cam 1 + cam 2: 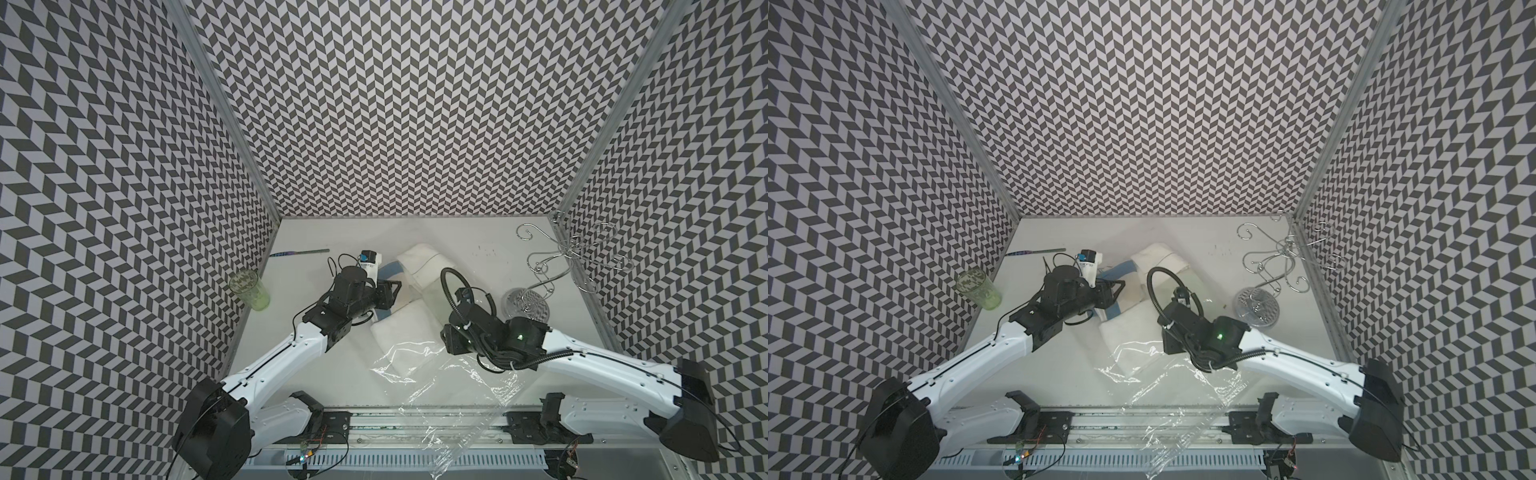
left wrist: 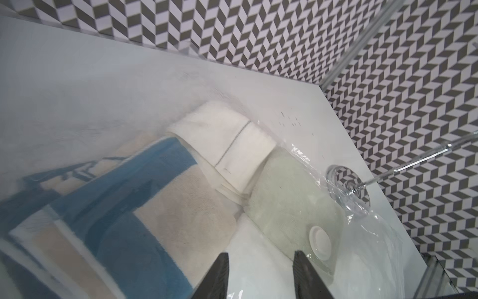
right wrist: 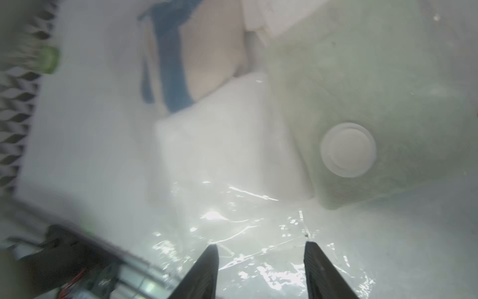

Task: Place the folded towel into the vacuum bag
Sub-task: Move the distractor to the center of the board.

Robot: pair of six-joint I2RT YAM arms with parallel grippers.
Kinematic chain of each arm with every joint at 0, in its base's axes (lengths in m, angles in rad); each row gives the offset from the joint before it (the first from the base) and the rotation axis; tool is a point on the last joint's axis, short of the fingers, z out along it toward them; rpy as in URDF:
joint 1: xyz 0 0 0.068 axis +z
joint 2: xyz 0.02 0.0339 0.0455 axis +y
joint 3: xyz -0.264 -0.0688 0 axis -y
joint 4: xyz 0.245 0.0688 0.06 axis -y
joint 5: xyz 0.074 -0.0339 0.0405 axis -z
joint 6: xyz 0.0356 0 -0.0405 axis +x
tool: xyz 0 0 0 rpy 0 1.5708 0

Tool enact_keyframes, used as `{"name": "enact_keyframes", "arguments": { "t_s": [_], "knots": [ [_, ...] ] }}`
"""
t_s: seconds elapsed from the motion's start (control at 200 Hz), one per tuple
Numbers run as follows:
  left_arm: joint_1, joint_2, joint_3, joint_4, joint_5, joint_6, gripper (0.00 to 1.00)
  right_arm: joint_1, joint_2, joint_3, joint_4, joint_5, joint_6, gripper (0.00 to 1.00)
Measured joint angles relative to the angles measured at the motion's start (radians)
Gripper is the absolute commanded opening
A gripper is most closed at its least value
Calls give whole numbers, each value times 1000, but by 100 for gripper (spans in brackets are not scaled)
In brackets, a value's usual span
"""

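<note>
The clear, crinkly vacuum bag (image 1: 436, 374) runs from the table's front edge back over several folded towels. Its round white valve cap (image 2: 320, 242) lies over a pale green towel (image 1: 440, 303). A white towel (image 1: 399, 330) lies nearest the front. A blue and beige towel (image 2: 155, 186) and a white towel with a stitched line (image 2: 232, 139) lie behind it. My left gripper (image 2: 261, 253) hovers by the blue towel, jaws apart, nothing seen between them. My right gripper (image 3: 261, 244) stands open over shiny bag film, near the front white towel (image 3: 219, 134).
A green glass (image 1: 249, 289) stands at the left wall. A thin stick (image 1: 299, 252) lies behind the left arm. A chrome hook stand (image 1: 582, 257) on a round base (image 1: 525, 309) fills the back right corner.
</note>
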Motion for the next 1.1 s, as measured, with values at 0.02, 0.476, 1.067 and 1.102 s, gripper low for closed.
{"name": "enact_keyframes", "arguments": {
  "t_s": [0.02, 0.476, 1.067, 1.102],
  "knots": [
    [6, -3, -2, 0, 2, -2, 43, 0, 4, -24, -2, 28, 29, 58],
    [18, -16, -136, 42, 113, -63, 43, -289, 3, -211, 51, 312, 248, 24],
    [18, -21, -166, 70, 207, -75, 43, -381, 168, -201, 95, 555, 285, 62],
    [18, -20, -166, 70, 211, -73, 43, -389, 179, -193, 109, 570, 283, 63]
  ]
}}
